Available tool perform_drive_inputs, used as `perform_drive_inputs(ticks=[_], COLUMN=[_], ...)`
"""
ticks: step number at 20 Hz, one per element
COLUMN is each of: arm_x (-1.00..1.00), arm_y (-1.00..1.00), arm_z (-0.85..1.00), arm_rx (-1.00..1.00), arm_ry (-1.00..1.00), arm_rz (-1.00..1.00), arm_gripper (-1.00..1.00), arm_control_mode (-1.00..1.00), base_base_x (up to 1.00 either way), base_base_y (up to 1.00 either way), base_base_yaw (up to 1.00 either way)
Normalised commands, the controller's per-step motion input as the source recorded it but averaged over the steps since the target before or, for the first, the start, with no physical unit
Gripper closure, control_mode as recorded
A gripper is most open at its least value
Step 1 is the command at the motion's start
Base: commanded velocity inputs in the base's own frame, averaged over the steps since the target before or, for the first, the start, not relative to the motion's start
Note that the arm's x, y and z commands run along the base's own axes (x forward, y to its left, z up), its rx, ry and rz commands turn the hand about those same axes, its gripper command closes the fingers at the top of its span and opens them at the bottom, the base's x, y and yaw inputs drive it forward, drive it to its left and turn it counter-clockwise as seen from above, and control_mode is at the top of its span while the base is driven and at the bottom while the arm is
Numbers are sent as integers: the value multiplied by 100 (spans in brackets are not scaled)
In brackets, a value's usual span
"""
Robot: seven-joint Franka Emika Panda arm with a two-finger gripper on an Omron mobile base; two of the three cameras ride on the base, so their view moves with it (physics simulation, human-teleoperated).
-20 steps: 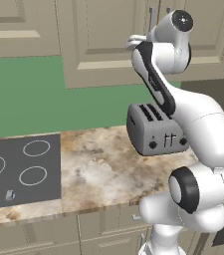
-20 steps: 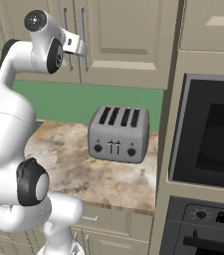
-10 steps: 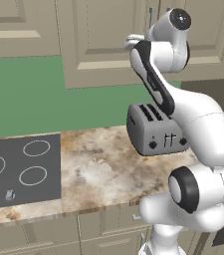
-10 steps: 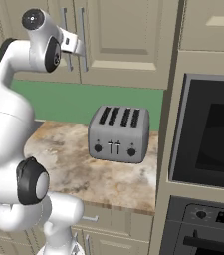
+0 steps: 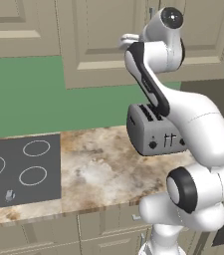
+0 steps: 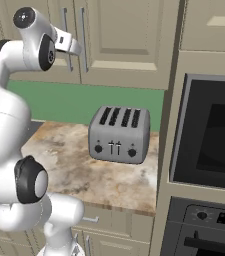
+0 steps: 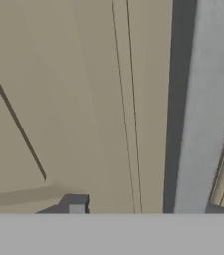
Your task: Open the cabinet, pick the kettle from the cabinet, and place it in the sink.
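cabinet: both doors shut, contents hidden
gripper: at cab's silver handles; jaw gap unclear
toaster: on counter, slots empty

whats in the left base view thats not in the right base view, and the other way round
Left base view alone: the black cooktop with its ring marks, set in the counter left of the arm.
Right base view alone: the dark built-in oven in the tall unit on the right, with a second appliance's control panel beneath it, and the cabinet's two silver bar handles by the gripper.
Both: the beige cabinet, closed, the grey toaster, the marbled counter and the green wall.
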Motion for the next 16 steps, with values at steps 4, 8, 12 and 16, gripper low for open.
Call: perform_drive_inputs(ticks=[4, 8, 12, 16], arm_x=[-18, -31, -33, -33], arm_y=[32, 35, 41, 46], arm_z=[-13, -11, -5, 0], arm_rx=[4, 8, 5, 1], arm_ry=[0, 0, 0, 3], arm_rz=[3, 8, 4, 0], arm_gripper=[100, 100, 100, 100], arm_control_mode=[-100, -100, -100, -100], base_base_x=[0, 0, 0, 0], base_base_y=[0, 0, 0, 0], base_base_yaw=[0, 0, 0, 0])
